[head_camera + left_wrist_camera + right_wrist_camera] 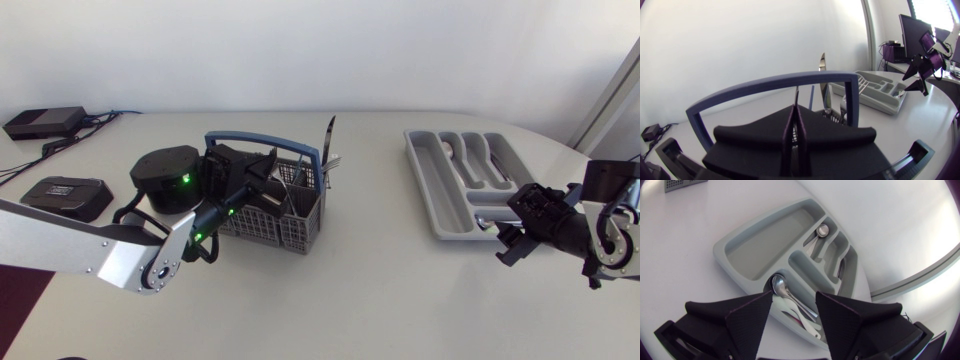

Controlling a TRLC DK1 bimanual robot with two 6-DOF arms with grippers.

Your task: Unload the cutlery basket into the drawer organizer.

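Note:
The grey mesh cutlery basket [292, 228] with a blue handle [775, 82] stands left of the table's middle. A knife [329, 138] sticks up from its right end, and more cutlery lies inside. My left gripper [262, 178] hangs over the basket's left part, shut [795, 112] just in front of the handle. A thin dark strip rises ahead of its fingertips; I cannot tell whether it is gripped. The grey drawer organizer [440, 210] lies at the right. My right gripper [794, 297] stands open over its near end, above spoons [782, 287] in a small compartment, with nothing between its fingers.
Another spoon [821, 230] lies in a farther organizer slot, and the long compartment [765, 240] is bare. Two flat black boxes [45, 122] [65, 195] with cables sit at the table's far left. The table's curved edge runs close behind the organizer.

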